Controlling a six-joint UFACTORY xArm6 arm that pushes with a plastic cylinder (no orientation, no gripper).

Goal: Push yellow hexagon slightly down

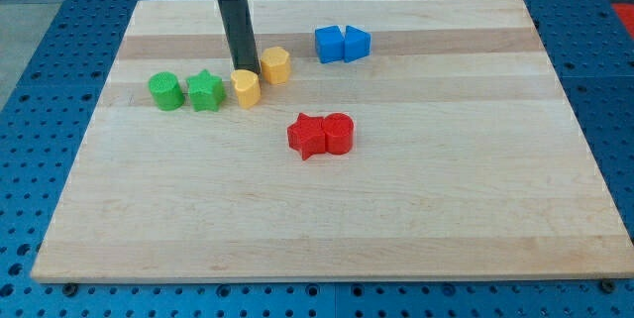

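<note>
Writing: no brand, label or lettering could be read on any block, on the rod or on the board.
Desk: a pale wooden desk (pixel 327 229) lay on a blue perforated surface (pixel 40 51), its four edges all in view.
My tip: my tip (pixel 242 68) stood at the lower end of a straight dark rod (pixel 236 31), touching or just short of the block at its 6 o'clock; I could not tell which.
Hand: the arm carried no hand, only the rod, so nothing was being held.
Task block: two yellow plastic blocks sat close together, and their exact shapes were hard to tell apart; the yellow block (pixel 246 88) lay directly at 6 o'clock from my tip, and the second yellow block (pixel 276 64) just beside the tip at 3 o'clock.
Green pair: a green plastic cylinder (pixel 164 91) and a green plastic star (pixel 205 90) sat side by side at 9 o'clock from the lower yellow block, the star just beside it.
Blue pair: two blue plastic blocks (pixel 343 44) touched each other at 2 o'clock from the tip.
Red pair: a red plastic star (pixel 308 136) touched a red plastic cylinder (pixel 339 133) at 4 o'clock from the lower yellow block.
Open room: bare wood ran from the lower yellow block toward 6 o'clock down to the desk's bottom edge; all blocks lay well inside the edges.
</note>
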